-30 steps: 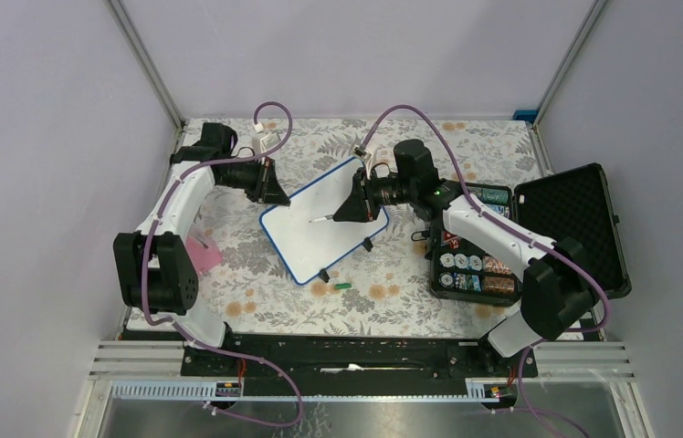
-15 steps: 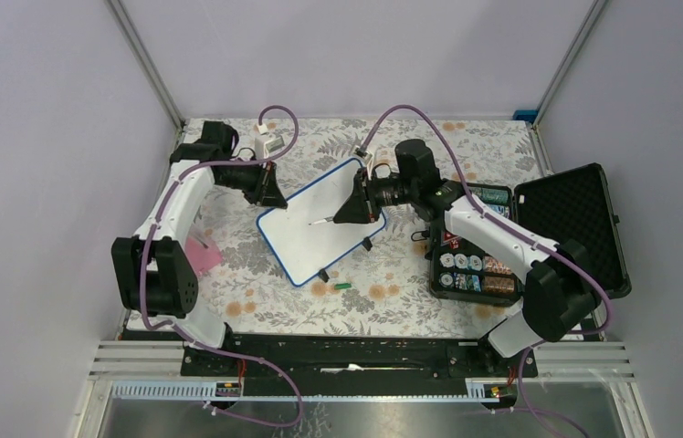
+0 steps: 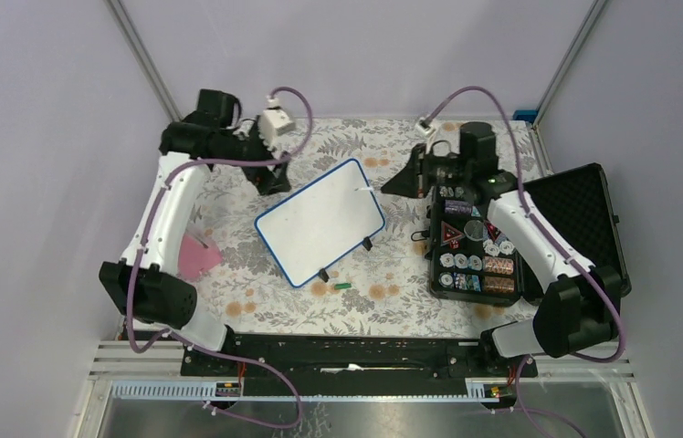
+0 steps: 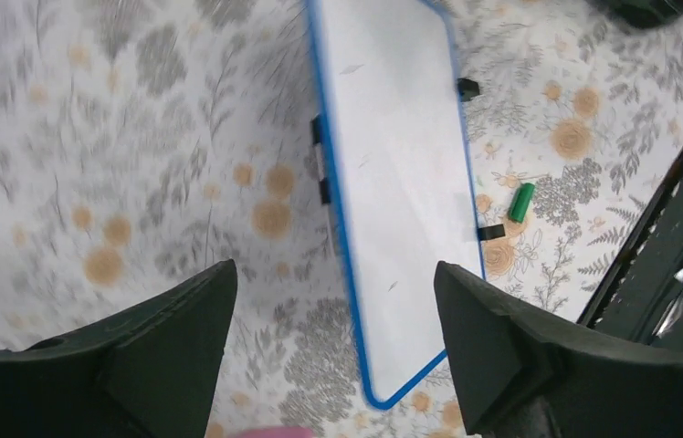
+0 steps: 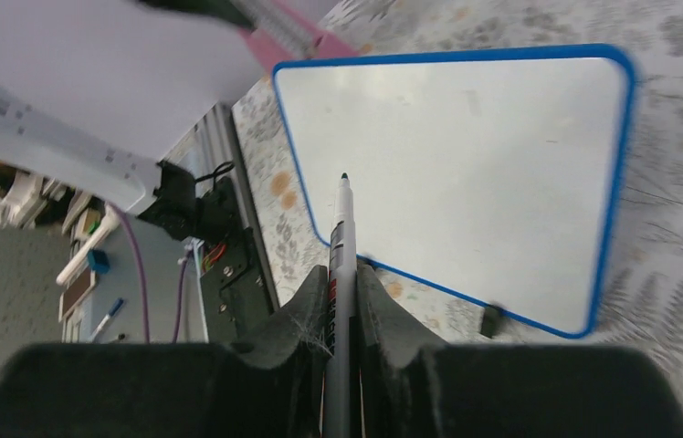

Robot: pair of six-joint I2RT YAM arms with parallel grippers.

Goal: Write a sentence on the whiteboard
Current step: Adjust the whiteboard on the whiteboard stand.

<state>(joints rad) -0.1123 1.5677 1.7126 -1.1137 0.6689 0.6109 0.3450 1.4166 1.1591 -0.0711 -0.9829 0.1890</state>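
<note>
Aloft, right pincer point(image 5: 342, 274) aims clamped marker point(image 5: 341, 224) leftward.

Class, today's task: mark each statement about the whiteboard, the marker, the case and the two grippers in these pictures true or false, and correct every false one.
1. The right gripper is shut on a marker. True.
2. The left gripper clamps the whiteboard by its blue frame. False: its jaws stand wide open with nothing between them, and it is clear of the board.
3. The green cap lies on the whiteboard. False: it lies on the floral tablecloth, just off the board's near edge.
4. The black case on the right stands open. True.
</note>
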